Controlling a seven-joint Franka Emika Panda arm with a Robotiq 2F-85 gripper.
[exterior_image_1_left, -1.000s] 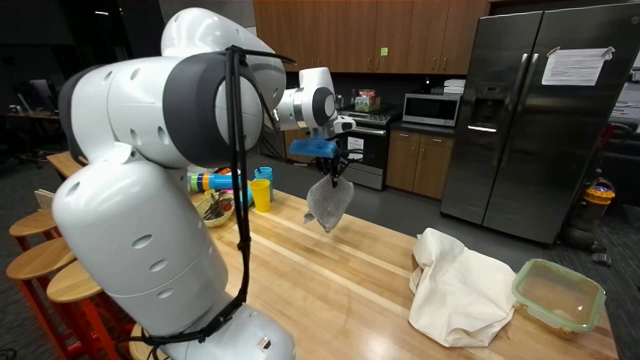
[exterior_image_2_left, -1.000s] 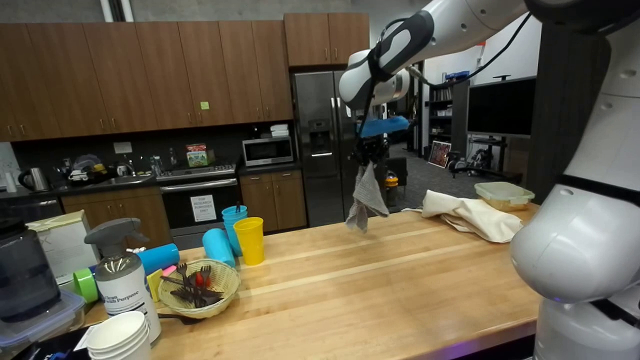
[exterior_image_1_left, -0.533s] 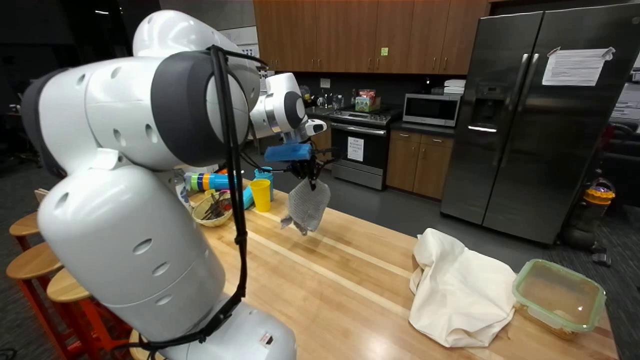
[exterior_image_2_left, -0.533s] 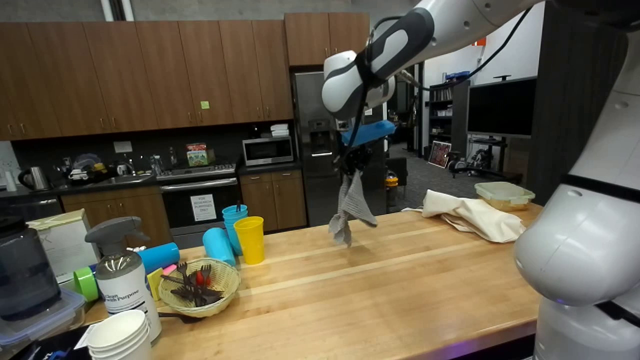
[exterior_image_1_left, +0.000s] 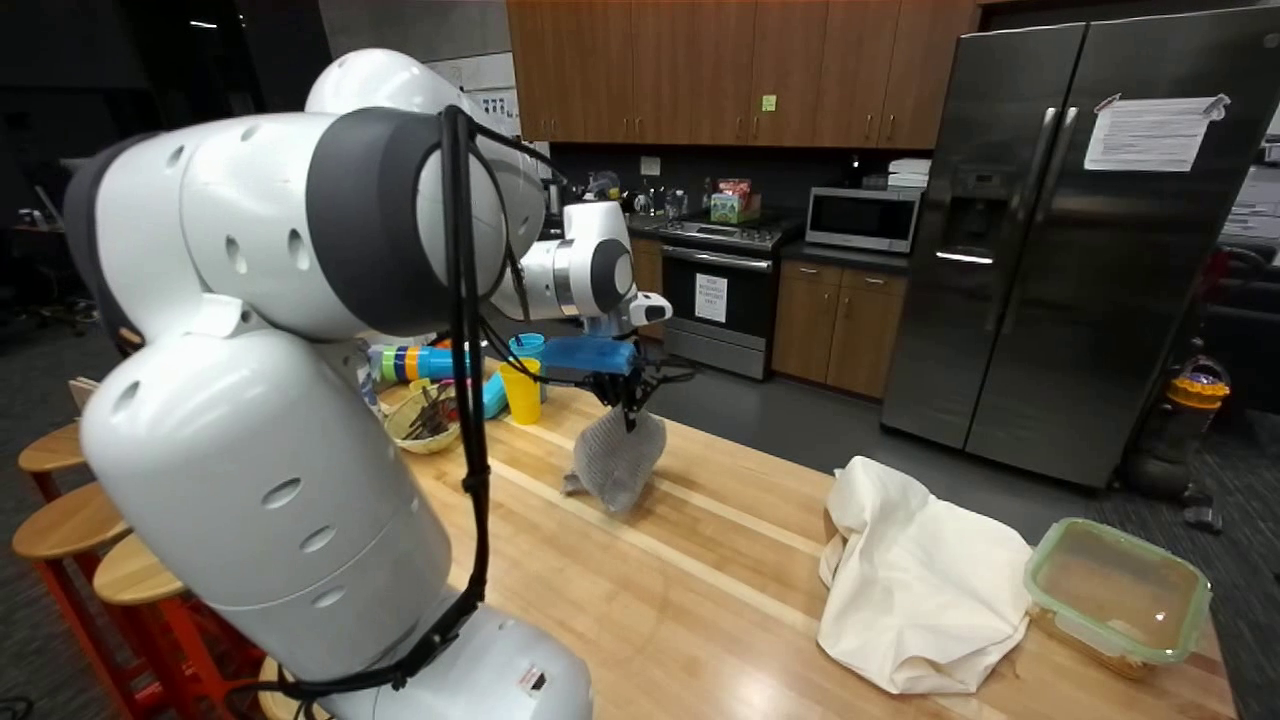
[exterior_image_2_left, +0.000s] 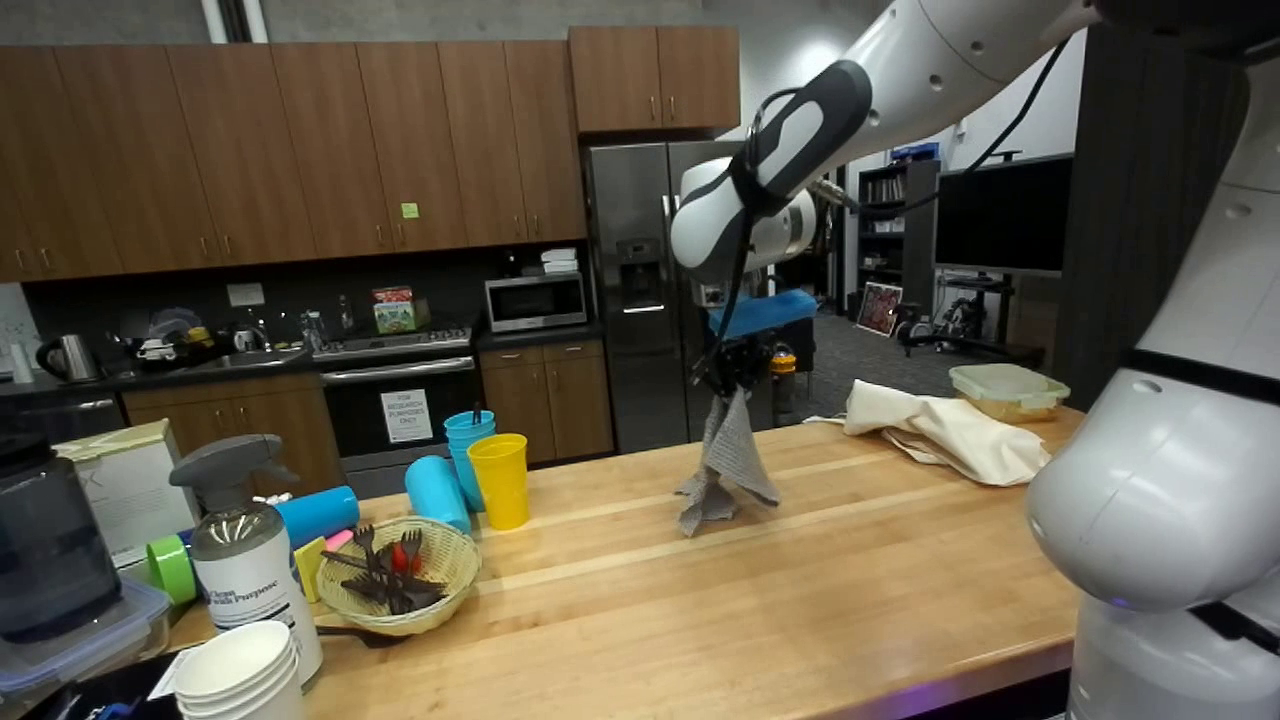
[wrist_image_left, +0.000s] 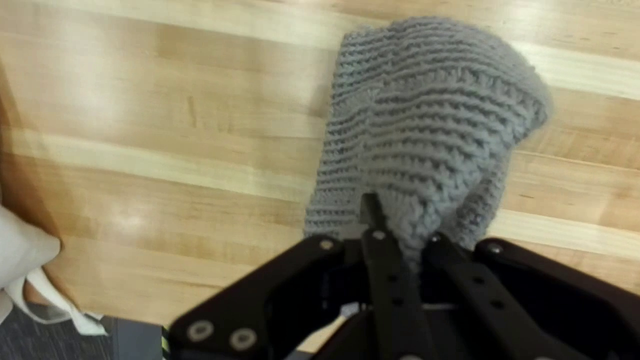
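"Over the bench (exterior_image_2_left: 650, 620), what's listed?"
"One grey knitted cloth (wrist_image_left: 430, 125), pinched in the closed hand (exterior_image_1_left: 629, 422); newly lowered, bottom edge seemingly touching down, so probably part-supported."
"Farther out?"
"Yellow tumbler (exterior_image_2_left: 498, 490), wicker basket (exterior_image_2_left: 460, 565), cream canvas tote (exterior_image_1_left: 920, 590)."

Exterior views, two: across shared tabletop (exterior_image_2_left: 750, 600) (lower frame) to cabinets (exterior_image_2_left: 225, 150) (upper). Wrist view: close above grey cloth (wrist_image_left: 430, 115), downward.
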